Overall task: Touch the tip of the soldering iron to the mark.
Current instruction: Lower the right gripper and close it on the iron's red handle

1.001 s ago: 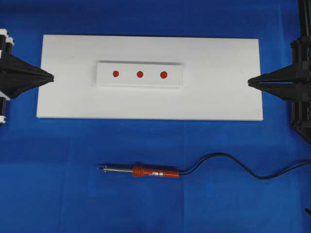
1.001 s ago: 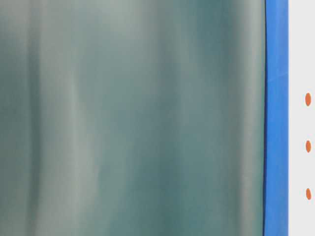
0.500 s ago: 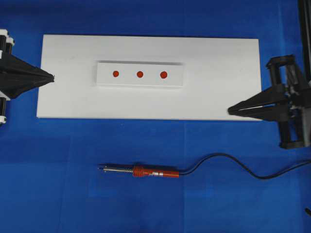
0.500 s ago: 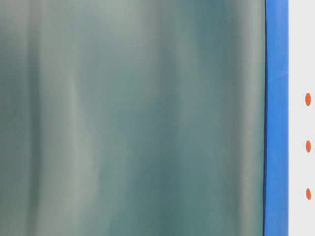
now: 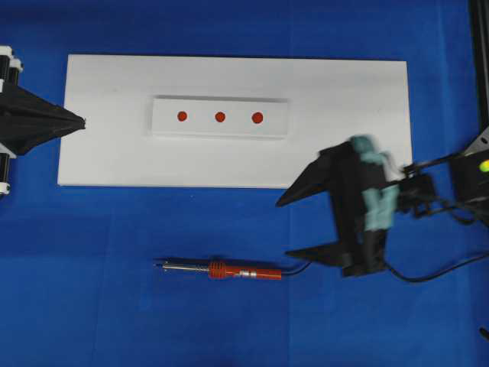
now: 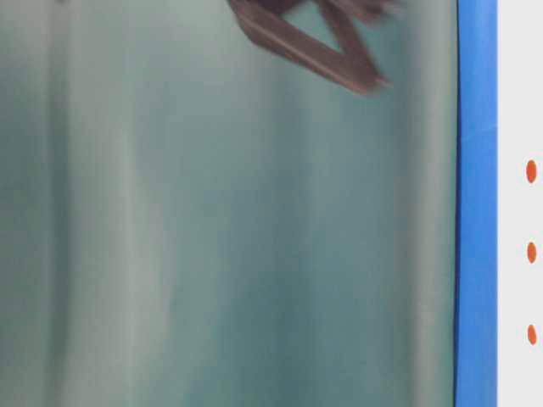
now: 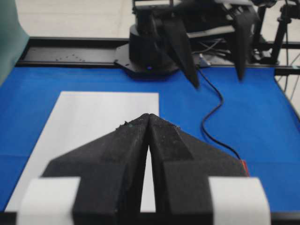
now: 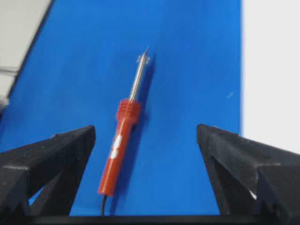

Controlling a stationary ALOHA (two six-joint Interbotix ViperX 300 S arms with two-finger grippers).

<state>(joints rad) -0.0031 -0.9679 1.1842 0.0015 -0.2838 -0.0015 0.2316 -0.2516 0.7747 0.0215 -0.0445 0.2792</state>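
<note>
Currently soldering iron (image 5: 229, 269) lies flat on blue worktop (image 5: 114, 306), below white board (image 5: 99, 153), tip (image 5: 159, 265) pointing away from right claw (image 5: 284, 228). Right claw spread wide, just beside iron's cord end, not touching. Left claw (image 5: 80, 121) closed at board's left edge, well apart from iron.

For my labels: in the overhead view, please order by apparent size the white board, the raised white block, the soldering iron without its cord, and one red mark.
1. white board
2. raised white block
3. soldering iron, nearly as long but much thinner
4. red mark
</note>
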